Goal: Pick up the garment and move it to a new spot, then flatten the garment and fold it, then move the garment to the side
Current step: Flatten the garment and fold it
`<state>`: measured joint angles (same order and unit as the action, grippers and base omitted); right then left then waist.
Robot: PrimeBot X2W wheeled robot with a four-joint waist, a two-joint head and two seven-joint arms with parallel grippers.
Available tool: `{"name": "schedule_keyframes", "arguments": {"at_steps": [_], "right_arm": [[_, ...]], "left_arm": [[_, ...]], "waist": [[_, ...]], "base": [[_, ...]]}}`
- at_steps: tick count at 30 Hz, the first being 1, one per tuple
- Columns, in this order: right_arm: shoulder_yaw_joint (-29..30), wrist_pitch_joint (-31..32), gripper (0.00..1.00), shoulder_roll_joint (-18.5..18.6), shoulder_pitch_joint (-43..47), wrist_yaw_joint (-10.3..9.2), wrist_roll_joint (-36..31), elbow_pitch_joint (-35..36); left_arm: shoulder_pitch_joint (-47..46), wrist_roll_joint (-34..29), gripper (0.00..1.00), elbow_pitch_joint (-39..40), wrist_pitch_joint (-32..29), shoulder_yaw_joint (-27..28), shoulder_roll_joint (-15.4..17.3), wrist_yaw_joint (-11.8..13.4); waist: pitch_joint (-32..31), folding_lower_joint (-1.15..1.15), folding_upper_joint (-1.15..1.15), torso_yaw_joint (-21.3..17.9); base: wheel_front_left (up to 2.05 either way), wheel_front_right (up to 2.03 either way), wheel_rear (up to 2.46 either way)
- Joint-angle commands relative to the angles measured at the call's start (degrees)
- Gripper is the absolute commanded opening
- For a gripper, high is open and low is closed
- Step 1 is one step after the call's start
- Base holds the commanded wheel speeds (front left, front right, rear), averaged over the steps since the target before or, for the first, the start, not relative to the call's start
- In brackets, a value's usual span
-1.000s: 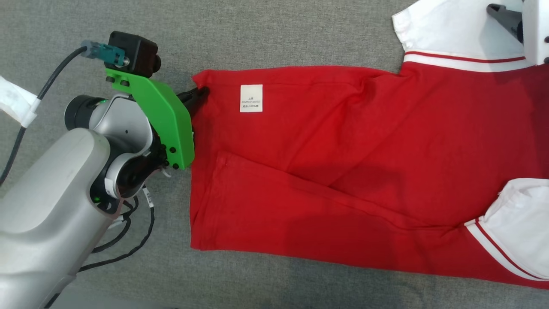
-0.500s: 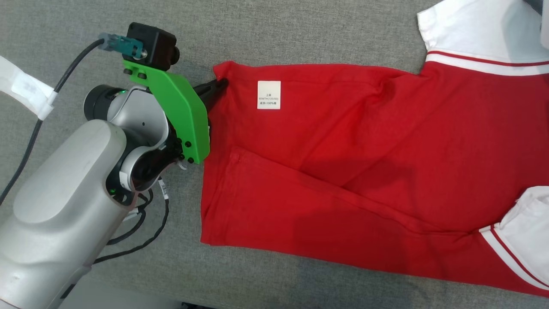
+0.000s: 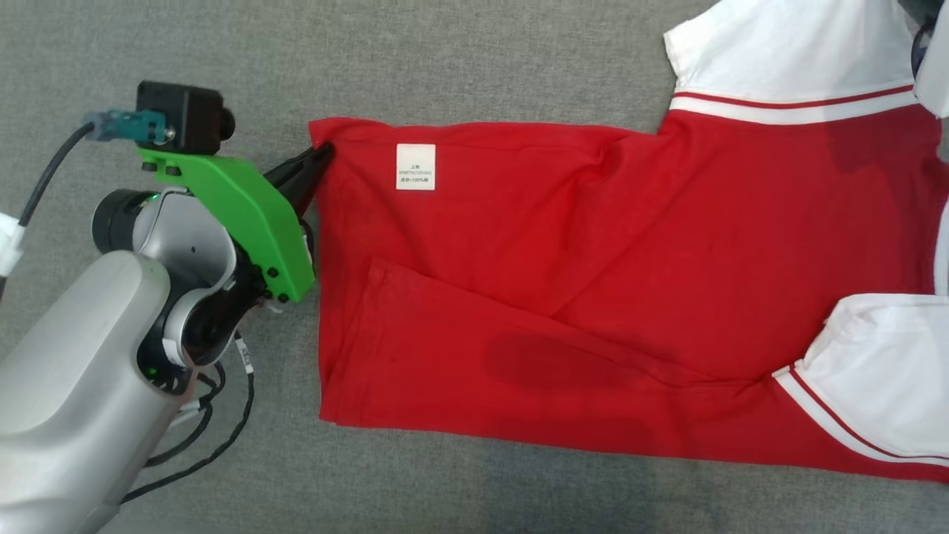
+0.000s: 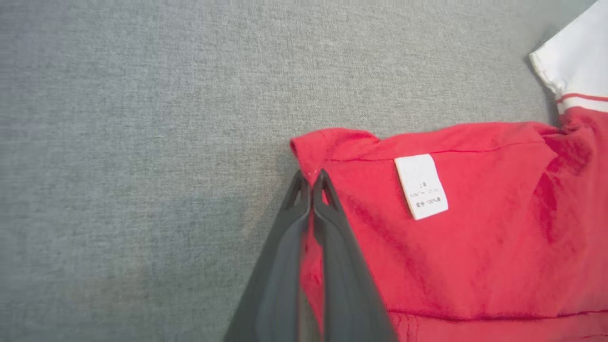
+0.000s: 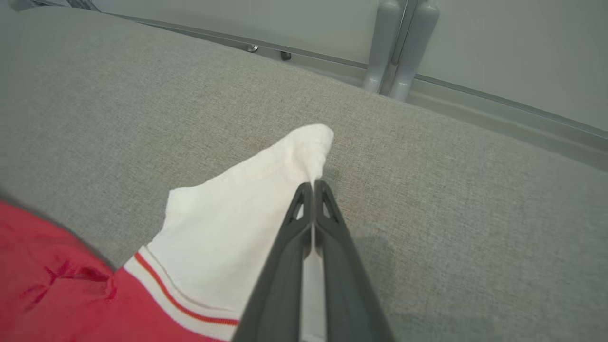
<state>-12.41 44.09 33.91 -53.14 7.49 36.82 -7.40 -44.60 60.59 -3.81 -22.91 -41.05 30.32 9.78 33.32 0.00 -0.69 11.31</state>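
So the biggest thing here is the grey fabric-covered bench (image 3: 474,59), which runs edge to edge in the head view. Spread across it is the red garment with white sleeves (image 3: 593,259), lying mostly flat from about a third of the way across the frame out to the right edge. It has a diagonal fold line and a few creases through the centre.

The robot's pale grey left arm (image 3: 74,371) comes in from the lower left corner. One white sleeve with a thin red stripe (image 3: 786,52) sits at the upper right, and the other one (image 3: 882,371) is at the lower right. There's a bright green plastic camera mount (image 3: 245,215) on the left wrist, just left of the garment's edge.

The left gripper (image 4: 311,178) is clamped on the red corner at the garment's upper left, fingers pressed together with cloth pinched between them. You can see it in the head view too (image 3: 322,152). The right gripper (image 5: 312,186) is likewise squeezed closed on the edge of the white sleeve (image 5: 237,213), in the middle of its wrist view.

Smallest bit is the little white rectangular care label (image 3: 415,167), just right of the pinched corner.
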Motion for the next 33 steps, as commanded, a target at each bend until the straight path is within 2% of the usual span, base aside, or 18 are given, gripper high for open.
{"name": "schedule_keyframes", "arguments": {"at_steps": [1, 8, 17, 18, 24, 33], "right_arm": [[0.5, -2.3, 0.00, 1.4, 2.9, 0.00, 1.2, 1.8], [1.9, -12.6, 0.00, 4.7, 14.1, 0.00, 3.9, 7.5], [0.6, -31.1, 0.00, 6.7, 28.4, 0.00, 1.3, 14.6], [0.6, -31.1, 0.00, 6.7, 28.4, 0.00, 1.3, 14.6], [0.2, -40.6, 0.00, 9.7, 39.0, 0.00, -2.7, 17.3], [1.5, -47.7, 0.00, 9.3, 52.0, -0.01, -8.1, 16.7]], "left_arm": [[2.0, 0.3, 0.00, 0.8, 1.0, 0.8, 1.3, 0.7], [7.5, 0.6, 0.00, 4.7, 4.4, 2.6, 4.0, 2.8], [13.4, -0.2, 0.00, 7.4, 8.1, 2.9, 5.0, 4.9], [13.4, -0.2, 0.00, 7.4, 8.1, 2.9, 5.0, 4.9], [19.0, 0.3, 0.00, 9.6, 10.8, 3.2, 6.3, 6.0], [28.2, 1.2, 0.00, 12.6, 17.3, 5.0, 5.6, 10.0]], "waist": [[-2.6, 0.00, 0.69, -2.3], [-6.0, 0.00, 0.69, -4.3], [-9.9, 0.00, 0.69, -5.7], [-9.9, 0.00, 0.69, -5.7], [-11.1, 0.00, 0.69, -6.5], [-12.6, 0.00, 0.69, -7.9]], "base": [[0.00, 0.00, 0.00], [0.00, 0.00, 0.00], [0.00, 0.00, 0.00], [0.00, 0.00, 0.00], [0.00, 0.00, 0.00], [0.00, 0.00, 0.00]]}}
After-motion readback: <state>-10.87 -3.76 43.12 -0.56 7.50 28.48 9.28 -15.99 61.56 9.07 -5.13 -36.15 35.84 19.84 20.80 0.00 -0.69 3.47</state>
